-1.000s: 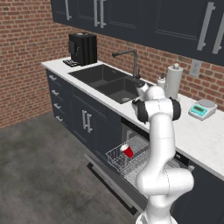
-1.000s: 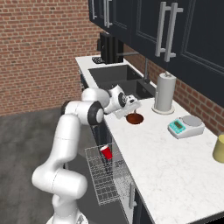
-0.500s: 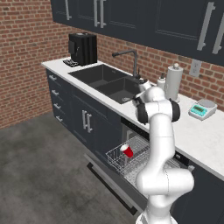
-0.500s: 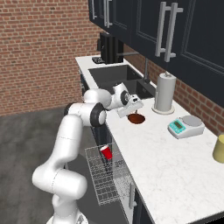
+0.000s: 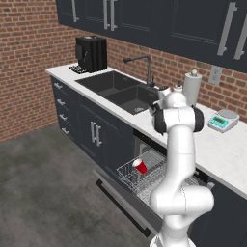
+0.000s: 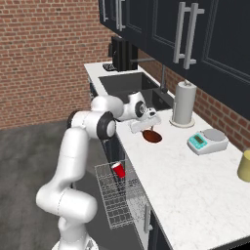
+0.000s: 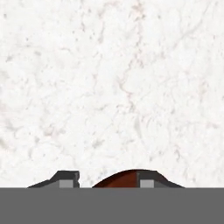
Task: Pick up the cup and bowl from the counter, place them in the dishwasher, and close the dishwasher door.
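The dark reddish-brown bowl (image 6: 152, 136) sits on the white counter (image 6: 176, 180) just right of the sink. My gripper (image 6: 146, 128) hangs low over the bowl's near rim. In the hand view the bowl (image 7: 118, 179) shows between the fingertips of the gripper (image 7: 107, 180), one tip outside the rim and one over the bowl, with a small gap left, so the gripper is open. The red cup (image 5: 140, 166) (image 6: 118, 170) lies in the white wire rack (image 5: 144, 181) of the dishwasher, whose dark door (image 5: 120, 198) is dropped down.
A paper towel roll (image 6: 184, 103) and a kitchen scale (image 6: 207, 141) stand behind the bowl by the brick wall. A yellow tumbler (image 6: 244, 166) is at the far right. The dark sink (image 5: 120, 89) with a faucet and a coffee machine (image 5: 90, 54) lie to the left.
The jaws have narrowed around the bowl's rim. The arm has barely moved, the bowl has shifted and tipped slightly, and the cup stays where it was.
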